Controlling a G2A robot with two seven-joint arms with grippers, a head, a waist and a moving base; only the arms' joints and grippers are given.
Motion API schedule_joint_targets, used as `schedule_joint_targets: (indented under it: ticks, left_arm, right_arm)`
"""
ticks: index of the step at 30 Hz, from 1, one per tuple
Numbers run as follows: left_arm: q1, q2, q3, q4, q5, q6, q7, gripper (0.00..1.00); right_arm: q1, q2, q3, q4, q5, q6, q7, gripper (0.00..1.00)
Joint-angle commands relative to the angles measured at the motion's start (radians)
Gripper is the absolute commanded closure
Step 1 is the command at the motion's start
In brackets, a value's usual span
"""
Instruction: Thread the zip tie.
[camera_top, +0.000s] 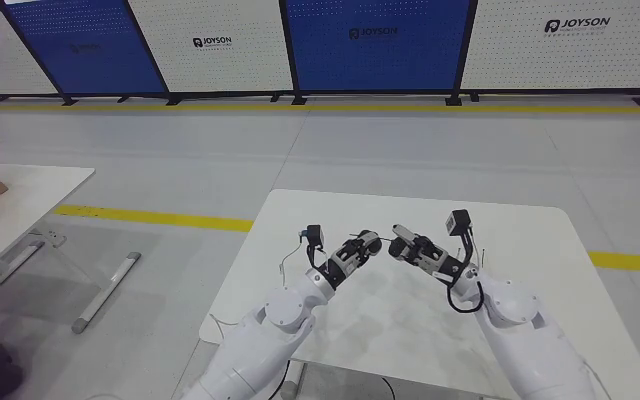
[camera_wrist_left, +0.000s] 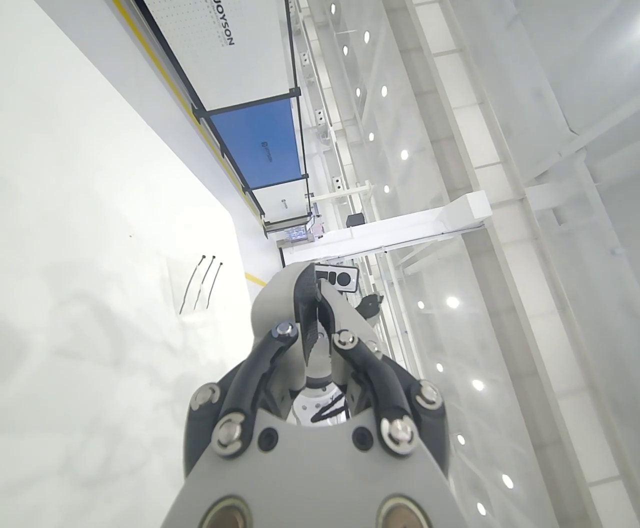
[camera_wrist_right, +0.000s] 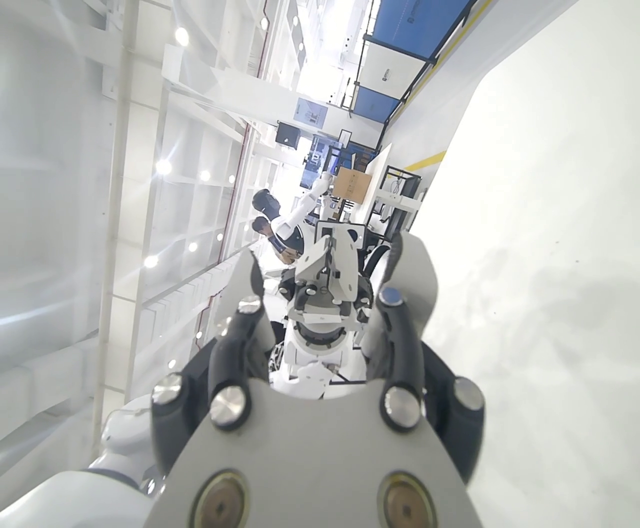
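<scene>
Nearest, the left claw (camera_wrist_left: 314, 292) has its fingers pressed tight together, black pad against grey. A thin black zip tie is pinched between them. The claw hangs above the white counter (camera_top: 530, 270) near its middle, with its tip pointed at the right claw (camera_wrist_right: 326, 256). The right claw's fingers (camera_wrist_right: 250, 280) stand wide apart, holding nothing and touching nothing. The two claws face each other tip to tip, close but not in contact. Farther off, three black zip ties (camera_wrist_left: 200, 285) lie flat on the counter side by side, nearly parallel. Their heads all point the same way, toward a rounded corner, and they are well apart from both claws. Beyond the counter a yellow floor line (camera_top: 150, 216) runs past, and blue and white wall panels (camera_top: 378, 45) stand behind.
</scene>
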Motion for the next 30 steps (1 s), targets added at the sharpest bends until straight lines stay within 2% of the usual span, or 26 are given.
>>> schedule_joint_targets:
  ticks: [1, 5, 17, 20, 23, 27, 30]
  left_arm:
    - [0.006, 0.002, -0.009, -0.007, -0.01, 0.0, -0.015, 1.0]
    - [0.022, 0.008, -0.033, -0.022, -0.023, 0.001, -0.038, 1.0]
    - [0.022, 0.008, -0.033, -0.022, -0.023, 0.001, -0.038, 1.0]
    - [0.024, 0.01, -0.048, -0.02, -0.035, 0.01, -0.045, 1.0]
    - [0.04, 0.017, -0.075, -0.022, -0.038, 0.003, -0.066, 1.0]
    - [0.072, 0.029, -0.113, -0.045, -0.034, 0.008, -0.118, 1.0]
    - [0.094, 0.04, -0.134, -0.064, -0.005, 0.045, -0.182, 1.0]
  right_arm:
    - [-0.008, 0.003, 0.02, 0.009, 0.022, 0.005, 0.001, 0.0]
    - [-0.029, 0.011, 0.055, 0.015, 0.038, 0.005, 0.014, 0.0]
    - [-0.029, 0.011, 0.055, 0.015, 0.038, 0.005, 0.014, 0.0]
    - [-0.037, 0.012, 0.05, -0.005, 0.009, 0.005, 0.011, 0.0]
    - [-0.039, 0.026, 0.073, -0.013, -0.022, 0.031, 0.108, 0.0]
    - [-0.056, 0.056, 0.149, -0.012, -0.042, 0.041, 0.251, 0.0]
    - [-0.084, 0.074, 0.198, -0.031, -0.058, 0.039, 0.306, 0.0]
